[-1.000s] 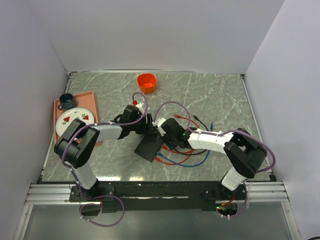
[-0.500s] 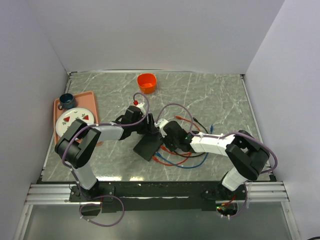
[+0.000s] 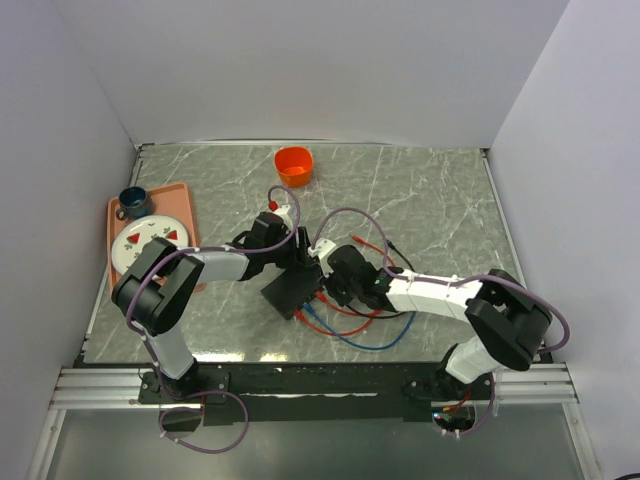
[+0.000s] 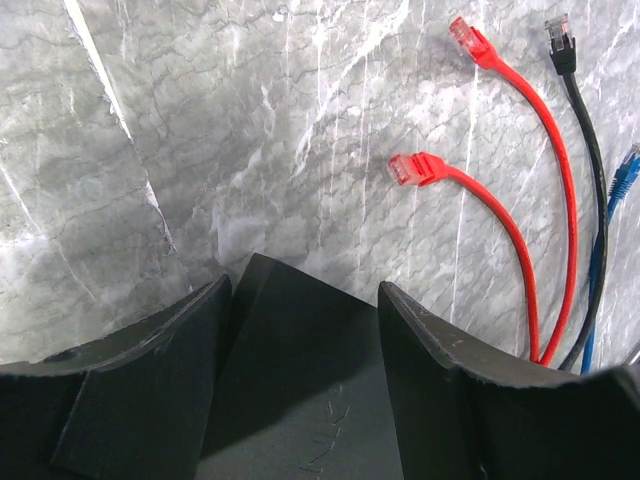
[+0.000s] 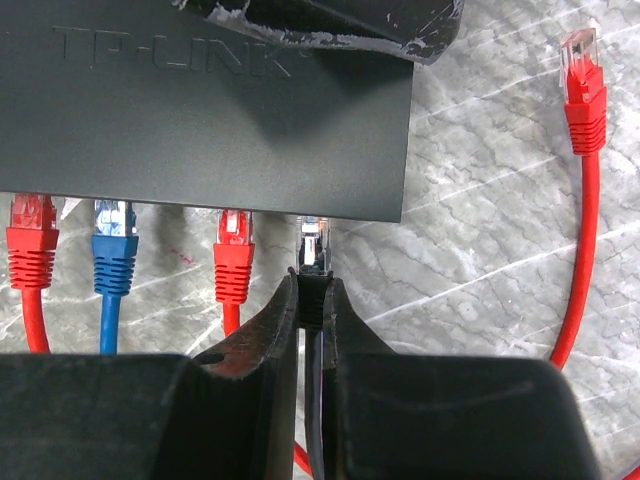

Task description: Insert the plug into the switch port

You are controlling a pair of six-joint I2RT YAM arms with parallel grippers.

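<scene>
The flat black switch box [image 3: 292,290] lies mid-table; in the right wrist view [image 5: 200,110] its near edge holds a red plug, a blue plug and another red plug. My right gripper [image 5: 312,285] is shut on the black boot of a clear-tipped plug [image 5: 314,240], whose tip meets the box's edge at the rightmost port. The port opening itself is hidden. In the top view the right gripper [image 3: 325,285] sits at the box's right edge. My left gripper [image 4: 300,300] straddles a corner of the box [image 4: 300,400], part open; in the top view it [image 3: 300,262] is at the box's far end.
Loose red plugs [image 4: 412,168] [image 4: 462,32], a black plug [image 4: 558,28] and a blue one [image 4: 625,165] lie right of the box. An orange cup [image 3: 293,165] stands at the back. A pink tray [image 3: 180,200] at the left holds a plate [image 3: 145,240] and a blue mug [image 3: 132,202].
The box has turned and shifted slightly left. My right gripper has followed it, closing in on its edge, dragging the cables nearer. The left gripper stays on the box.
</scene>
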